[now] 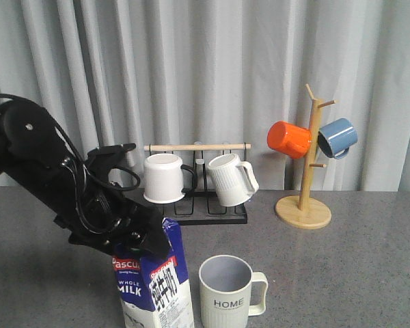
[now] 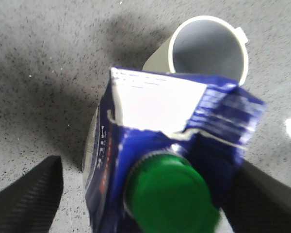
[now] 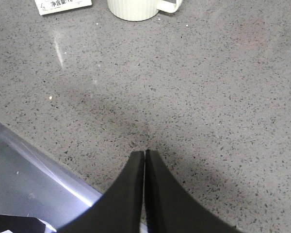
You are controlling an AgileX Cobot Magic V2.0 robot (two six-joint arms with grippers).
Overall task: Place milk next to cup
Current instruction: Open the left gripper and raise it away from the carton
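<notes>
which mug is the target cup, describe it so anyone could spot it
Start at the black mug rack at the back of the table and come toward the near edge. The cup stands there alone, just right of the milk. Unlike the two white rack mugs, it sits upright on the table and reads "HOME" in black.

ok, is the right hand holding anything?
No, in the right wrist view the right hand has its two black fingers pressed together with nothing between them, over bare grey speckled table.
</notes>
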